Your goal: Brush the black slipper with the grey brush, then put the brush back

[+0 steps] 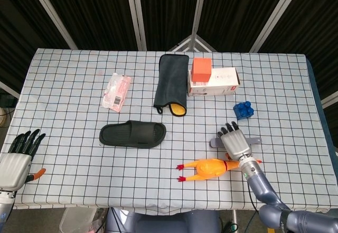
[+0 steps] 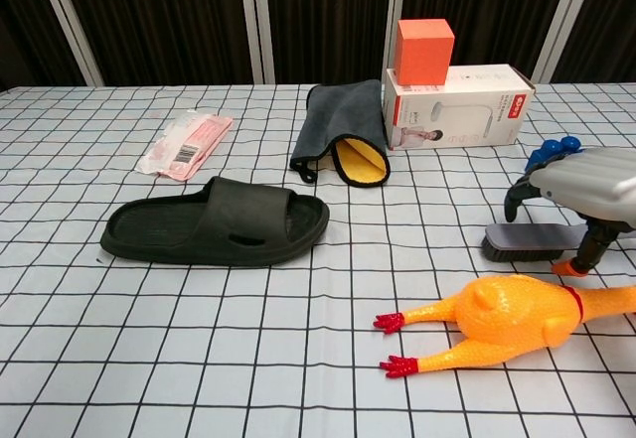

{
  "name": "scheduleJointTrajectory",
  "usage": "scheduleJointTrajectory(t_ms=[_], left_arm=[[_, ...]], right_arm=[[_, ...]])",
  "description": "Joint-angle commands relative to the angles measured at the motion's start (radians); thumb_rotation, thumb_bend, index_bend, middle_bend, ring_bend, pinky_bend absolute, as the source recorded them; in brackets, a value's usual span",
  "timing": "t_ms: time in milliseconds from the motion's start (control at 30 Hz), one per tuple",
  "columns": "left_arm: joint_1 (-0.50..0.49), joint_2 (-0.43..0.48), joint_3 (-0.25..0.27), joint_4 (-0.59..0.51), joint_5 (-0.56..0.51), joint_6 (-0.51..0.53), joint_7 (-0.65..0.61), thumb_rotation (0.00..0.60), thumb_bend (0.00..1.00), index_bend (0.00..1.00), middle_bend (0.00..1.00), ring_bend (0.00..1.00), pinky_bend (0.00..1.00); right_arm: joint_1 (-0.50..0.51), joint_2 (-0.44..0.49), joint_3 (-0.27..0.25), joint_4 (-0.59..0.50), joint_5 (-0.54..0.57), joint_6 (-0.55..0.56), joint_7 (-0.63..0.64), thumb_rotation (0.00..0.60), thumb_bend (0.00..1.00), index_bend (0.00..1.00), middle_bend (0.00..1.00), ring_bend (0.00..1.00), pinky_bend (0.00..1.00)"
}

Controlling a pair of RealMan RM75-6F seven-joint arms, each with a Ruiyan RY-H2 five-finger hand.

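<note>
At the 8 o'clock corner of the checked table [image 1: 68, 85], the left hand [image 1: 18, 156] hovers by the edge with its dark fingers extended and apart, holding nothing; it does not appear in the chest view.

At 10 o'clock from the table centre lies a pink packet [image 1: 116, 91]. Directly toward 6 o'clock from that packet, the black slipper [image 1: 132, 134] lies flat, sole down, lengthwise across the table, with nothing touching it.

At 12 o'clock from the slipper's toe end lies a dark grey cloth [image 1: 170, 82] with a yellow lining showing at its near end. At 3 o'clock from the cloth, just beside it, stands a white box [image 1: 216, 81] with an orange block [image 1: 201, 70] on top.

At 4 o'clock from the slipper lies a rubber chicken [image 1: 208, 168], feet pointing toward 9 o'clock.

At 12 o'clock from the chicken's head end, the grey brush [image 2: 525, 239] lies on the table, bristles down. The right hand [image 1: 236, 142] is over its handle, fingers arched down across it and thumb lowered at the near side. Whether the grasp is closed cannot be determined.

At 12 o'clock from the right hand, near it, sits a blue toy brick [image 1: 243, 110].
</note>
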Motion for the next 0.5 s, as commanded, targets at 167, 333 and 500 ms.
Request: scheduleJointTrajectory(t_ms=[167, 333, 500], left_arm=[[-0.004, 0.001, -0.002, -0.001, -0.011, -0.01, 0.002, 0.6, 0.07, 0.0, 0.0, 0.0, 0.08], [-0.001, 0.006, -0.004, -0.004, -0.017, -0.005, -0.008, 0.6, 0.07, 0.0, 0.0, 0.0, 0.08], [-0.002, 0.007, -0.004, -0.005, -0.021, -0.007, -0.007, 0.6, 0.07, 0.0, 0.0, 0.0, 0.08]], right_arm=[[0.019, -0.003, -0.012, 0.019, 0.005, 0.009, 0.023, 0.6, 0.31, 0.32, 0.24, 0.13, 0.11], [0.031, 0.0, -0.02, 0.031, 0.012, 0.012, 0.037, 0.6, 0.33, 0.37, 0.24, 0.14, 0.11], [0.041, -0.002, -0.034, 0.045, 0.021, 0.008, 0.047, 0.6, 0.34, 0.39, 0.24, 0.14, 0.11]])
